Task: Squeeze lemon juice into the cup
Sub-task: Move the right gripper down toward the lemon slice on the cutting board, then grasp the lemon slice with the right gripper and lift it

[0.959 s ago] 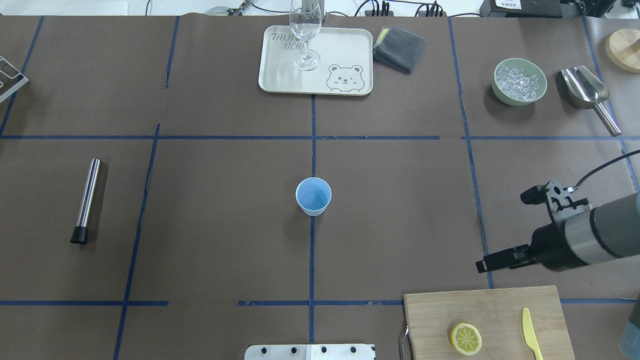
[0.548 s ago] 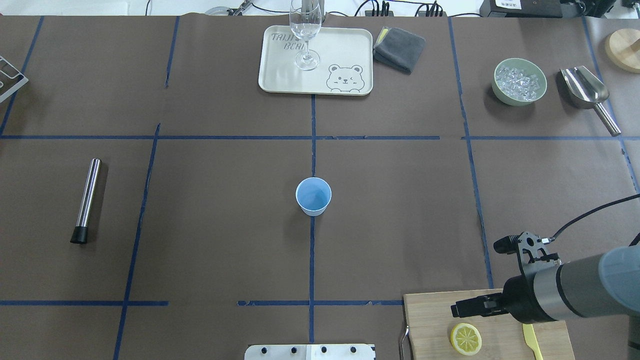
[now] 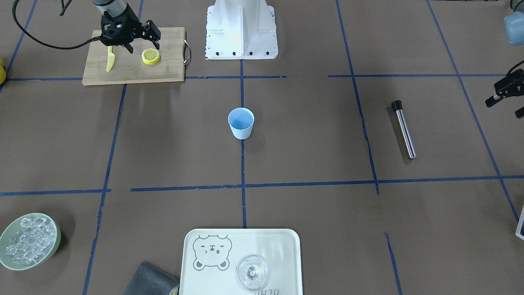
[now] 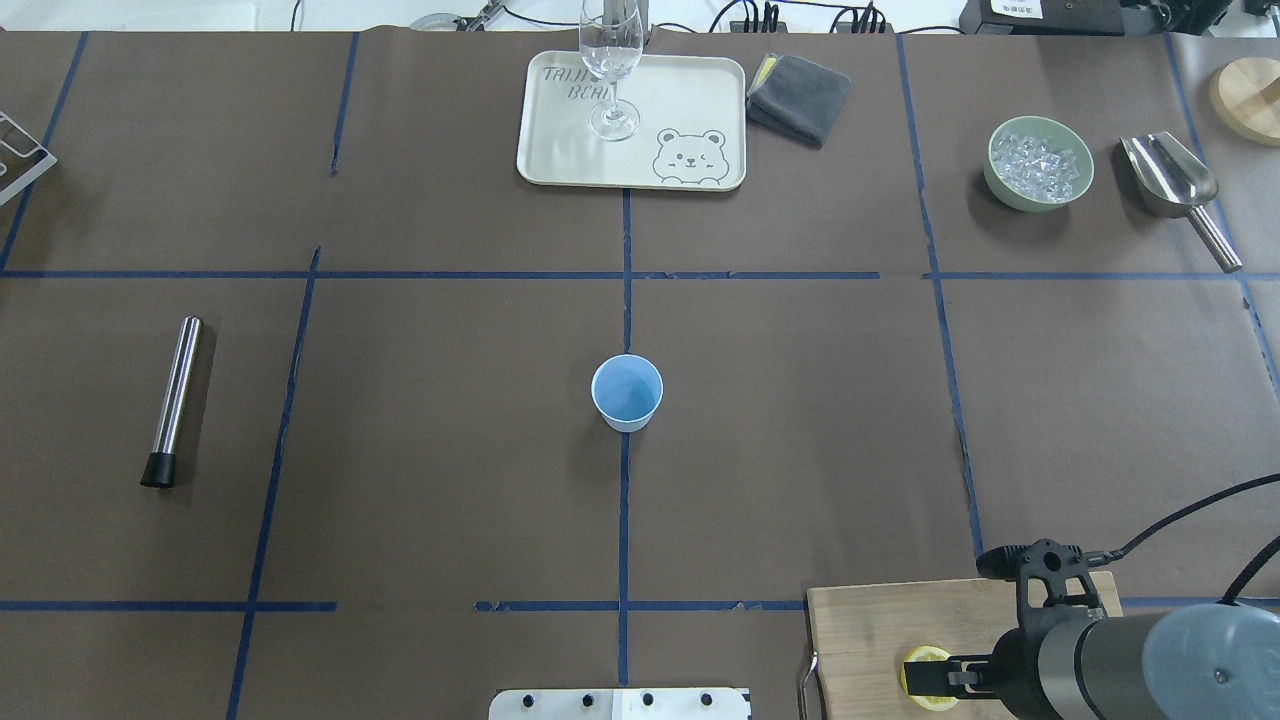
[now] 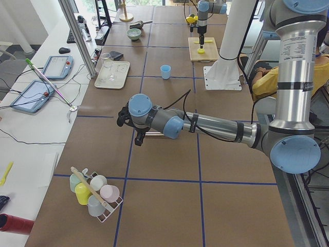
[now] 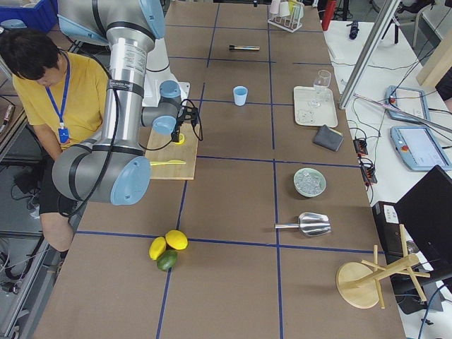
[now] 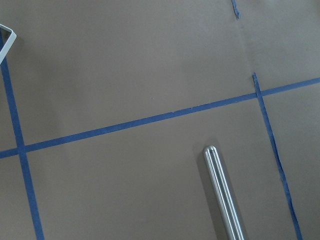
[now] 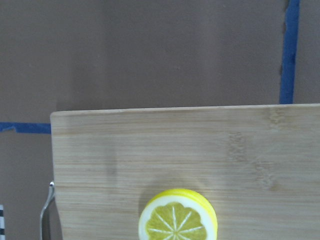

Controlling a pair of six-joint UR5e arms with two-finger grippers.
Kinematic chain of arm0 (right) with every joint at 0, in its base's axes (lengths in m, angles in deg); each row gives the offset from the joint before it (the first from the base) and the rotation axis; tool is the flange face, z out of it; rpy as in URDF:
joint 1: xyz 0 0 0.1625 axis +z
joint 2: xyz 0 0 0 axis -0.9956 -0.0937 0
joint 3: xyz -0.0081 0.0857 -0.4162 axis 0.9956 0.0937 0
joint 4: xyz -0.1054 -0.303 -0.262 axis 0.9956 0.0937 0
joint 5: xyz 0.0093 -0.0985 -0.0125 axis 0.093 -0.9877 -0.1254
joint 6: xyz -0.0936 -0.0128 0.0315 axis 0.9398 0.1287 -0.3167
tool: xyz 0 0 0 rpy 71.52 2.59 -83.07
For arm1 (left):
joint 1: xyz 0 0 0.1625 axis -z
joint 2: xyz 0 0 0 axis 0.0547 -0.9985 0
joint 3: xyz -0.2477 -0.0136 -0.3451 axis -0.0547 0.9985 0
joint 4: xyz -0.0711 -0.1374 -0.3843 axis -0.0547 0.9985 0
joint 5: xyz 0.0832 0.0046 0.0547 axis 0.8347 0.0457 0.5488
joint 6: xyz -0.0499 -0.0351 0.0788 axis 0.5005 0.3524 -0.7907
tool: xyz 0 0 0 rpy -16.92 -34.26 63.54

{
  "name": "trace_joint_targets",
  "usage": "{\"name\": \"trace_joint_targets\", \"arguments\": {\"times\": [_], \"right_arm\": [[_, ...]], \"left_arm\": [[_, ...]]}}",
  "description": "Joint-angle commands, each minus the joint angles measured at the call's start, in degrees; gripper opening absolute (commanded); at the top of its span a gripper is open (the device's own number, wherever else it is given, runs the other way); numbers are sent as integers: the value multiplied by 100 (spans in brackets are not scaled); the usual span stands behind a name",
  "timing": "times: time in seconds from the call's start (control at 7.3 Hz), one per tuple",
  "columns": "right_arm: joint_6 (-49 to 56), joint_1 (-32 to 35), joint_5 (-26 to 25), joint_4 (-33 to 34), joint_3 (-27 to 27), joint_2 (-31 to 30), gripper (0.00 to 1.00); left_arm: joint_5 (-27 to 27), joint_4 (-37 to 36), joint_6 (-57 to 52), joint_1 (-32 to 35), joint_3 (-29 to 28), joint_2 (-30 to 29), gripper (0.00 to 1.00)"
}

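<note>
Right tool (image 3: 143, 44): released, its two black fingers (image 3: 156, 40) stood wide apart and pointed down over the light bamboo cutting board (image 3: 131, 70).
Lemon: the thin round lemon slice with yellow rind and pale flesh (image 3: 151, 56) lay flat on the board, directly under the right tool. In the overhead view the tool hid most of it (image 4: 915, 659). No finger was seen to touch it.
Knife: a yellow plastic knife (image 3: 109, 58) lay on the same board, just beside the right tool, on the side away from the slice.
Cup: the small light-blue tapered plastic cup (image 4: 627, 392) stood upright in the middle of the bench (image 4: 450, 450), well apart from both tools.
Left tool (image 3: 497, 96): over the other half of the bench from the right tool. It was released.
Rod: a shiny steel rod with a black cap (image 4: 175, 400) lay on the bench near the left tool, and its round end (image 7: 223, 195) showed in the left wrist view.
</note>
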Motion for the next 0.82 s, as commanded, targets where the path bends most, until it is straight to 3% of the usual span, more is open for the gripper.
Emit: {"name": "trace_joint_targets", "arguments": {"times": [0.0, 0.27, 0.68], "right_arm": [[-445, -389, -555, 320, 28, 16, 100], [-675, -451, -775, 329, 317, 278, 100], [-675, -416, -785, 338, 301, 341, 100]], "left_arm": [[7, 0, 0, -4, -16, 3, 100], [7, 0, 0, -13, -7, 3, 100], [7, 0, 0, -4, 2, 3, 100]]}}
